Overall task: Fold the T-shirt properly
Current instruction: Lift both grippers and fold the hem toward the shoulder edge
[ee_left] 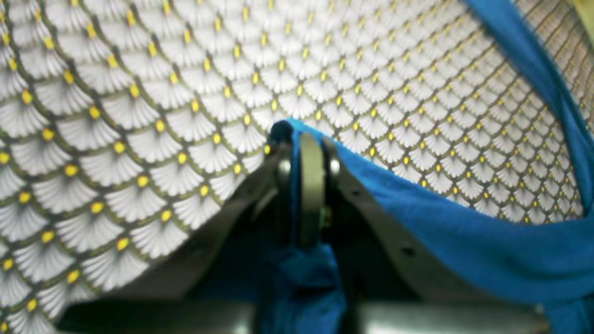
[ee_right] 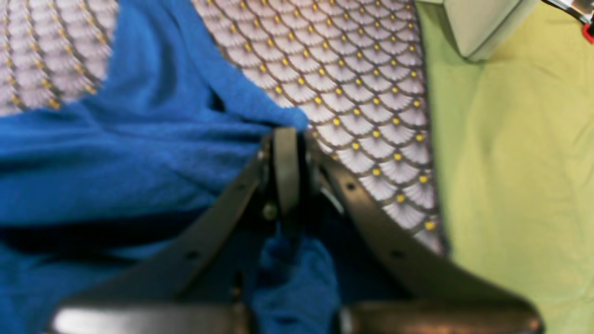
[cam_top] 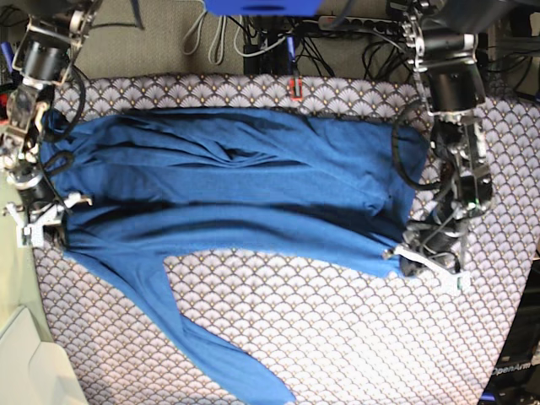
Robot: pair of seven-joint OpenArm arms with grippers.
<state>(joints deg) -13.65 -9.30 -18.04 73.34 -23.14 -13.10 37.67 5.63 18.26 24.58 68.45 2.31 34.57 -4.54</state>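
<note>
The T-shirt [cam_top: 236, 194], a plain royal-blue long-sleeved knit, lies stretched across the far half of the table, its body spanning from the left edge almost to the right, with one sleeve trailing loose toward the near edge. It looks thin, light and limp: it sags and wrinkles between the two holds, so it should drape rather than keep a crease, and a fold will likely need both ends carried together. Pinching hems or corners, as now, seems the sensible hold; the dangling sleeve will probably need tucking in separately. The left gripper [ee_left: 306, 144] is clamped shut on a bunched edge of the fabric near the right edge of the table, and the right gripper [ee_right: 287, 134] is likewise pinched closed on the fabric at the left edge. The table wears a scallop-patterned cloth [cam_top: 337, 337], white fans with yellow dots, which may grip the knit slightly. A yellow-green sheet [ee_right: 519, 162] borders it, and cables [cam_top: 278, 42] crowd the far side.
</note>
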